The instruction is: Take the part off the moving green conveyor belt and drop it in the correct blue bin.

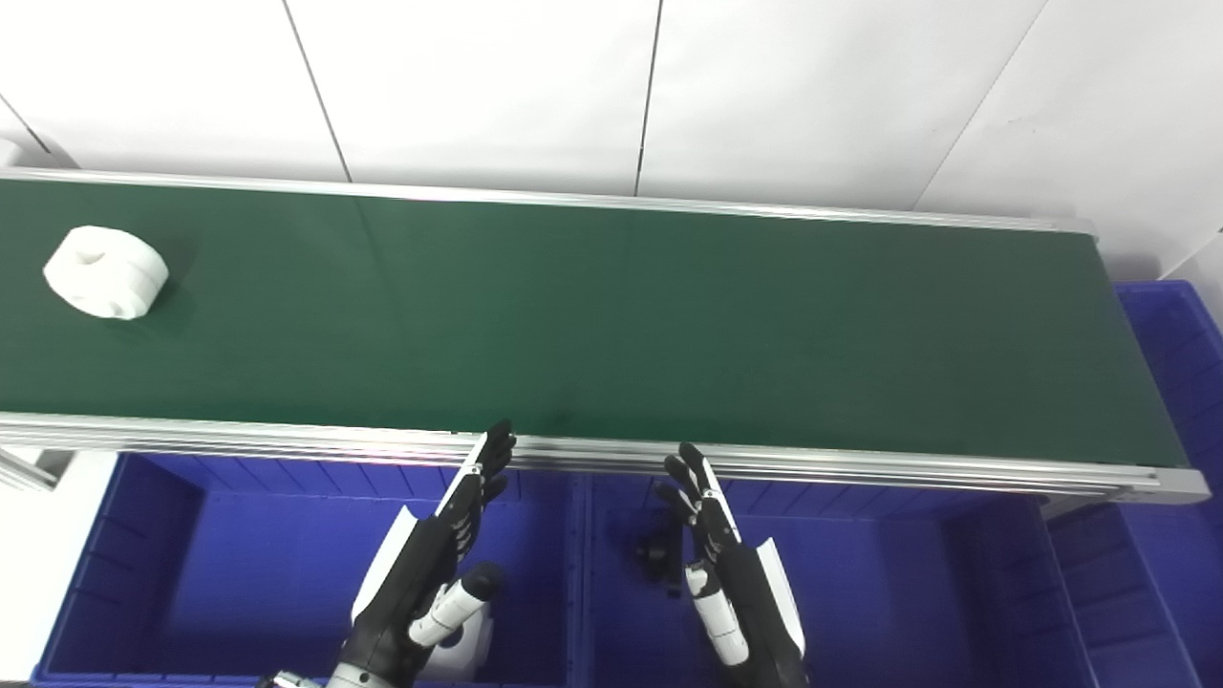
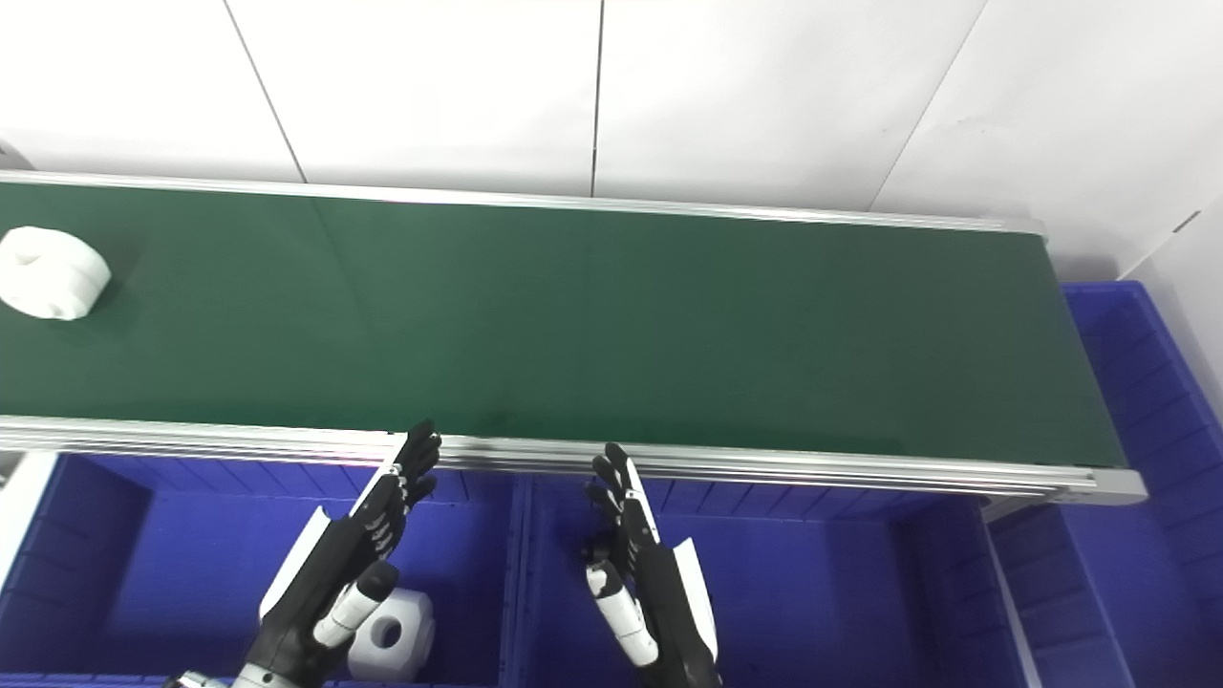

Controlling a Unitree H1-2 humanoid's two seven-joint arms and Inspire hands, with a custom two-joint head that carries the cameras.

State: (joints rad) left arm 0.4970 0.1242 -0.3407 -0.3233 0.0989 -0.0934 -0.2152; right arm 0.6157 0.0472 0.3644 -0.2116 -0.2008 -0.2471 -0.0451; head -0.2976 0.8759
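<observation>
Belt: green, running left to right across the view, aluminium rails on both long edges, white wall panels behind.

Part: white, rounded, ring-like with a hollow on top; lies on the belt at its far left end, nearer the back rail than the front. Well apart from both hands.

Left bin: blue, below the belt's front rail. Holds a white block with a round hole, partly hidden by the left hand.

Middle bin: blue, beside the left bin, sharing a wall. Holds a small black piece, just beside the right hand; its shape is too dark to make out.

Right bins: blue, at the belt's right end and below it.

Left hand: above the left bin, fingers stretched straight and apart, tips at the front rail; holds nothing.

Right hand: above the middle bin, fingers extended and spread toward the front rail; holds nothing.

Both hands sit short of the belt surface, palms facing each other.
</observation>
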